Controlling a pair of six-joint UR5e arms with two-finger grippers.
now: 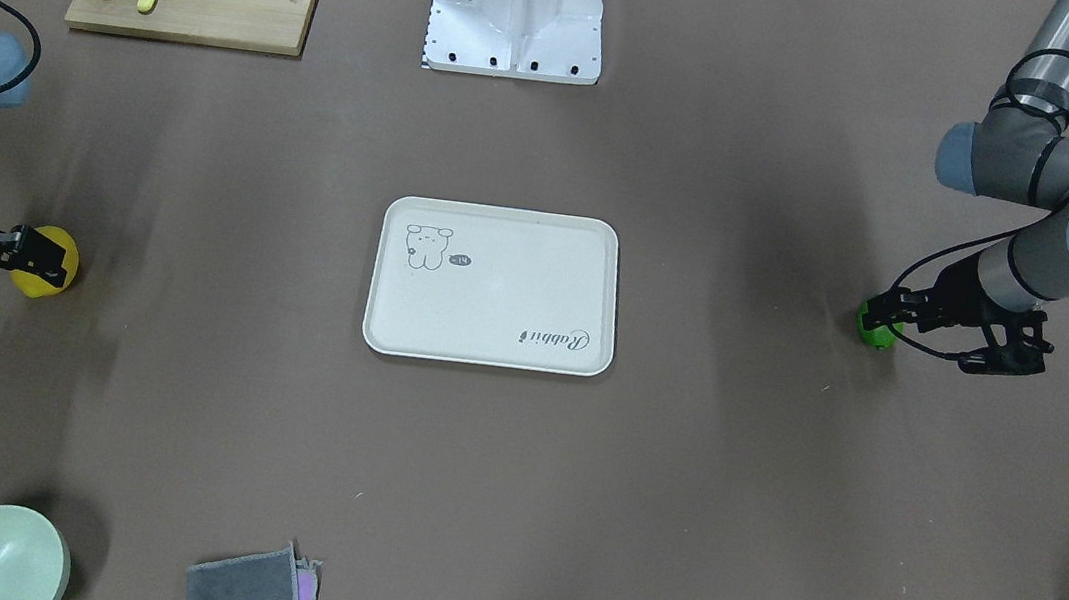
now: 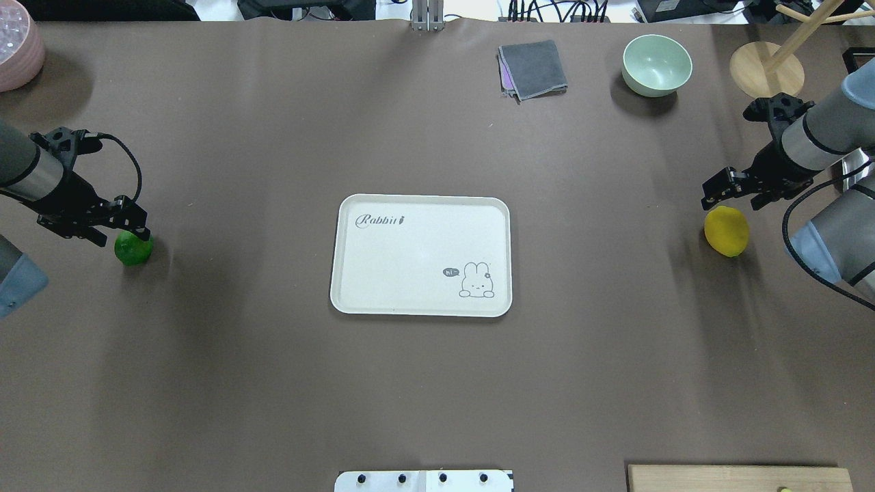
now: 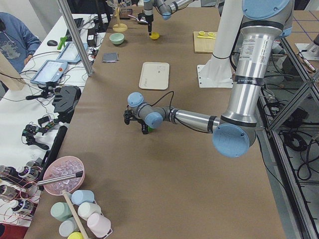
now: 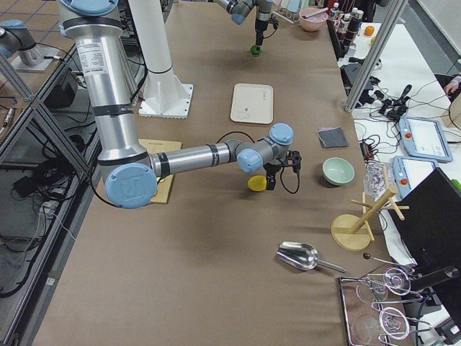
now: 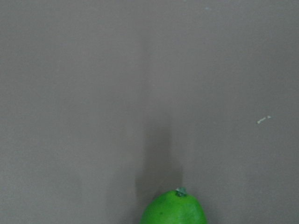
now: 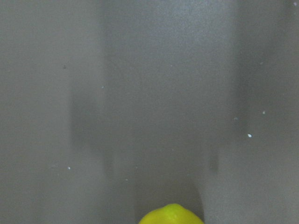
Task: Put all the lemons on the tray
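**Hanging Low Over a Lemon at Each End of the Table**

Poising the left gripper (image 2: 135,224) low with its fingers spread, tips to either side of the glossy green oval lemon (image 2: 133,249). Showing that fruit sitting on the brown table (image 2: 273,383) directly beneath the claw. Poising the right gripper (image 2: 719,197) the same way at the opposite end, fingers likewise apart, just above the bright yellow oval lemon (image 2: 727,231), which is also lying on the tabletop right under the tips. Not revealing whether any finger is touching either fruit. Showing the flat off-white rectangular tray (image 2: 420,256), with its rabbit drawing, lying midway between the two claws and well apart from both. Showing the pale green round bowl (image 2: 656,65) and the folded grey cloth (image 2: 533,68) beyond the right gripper, toward the operators' side.
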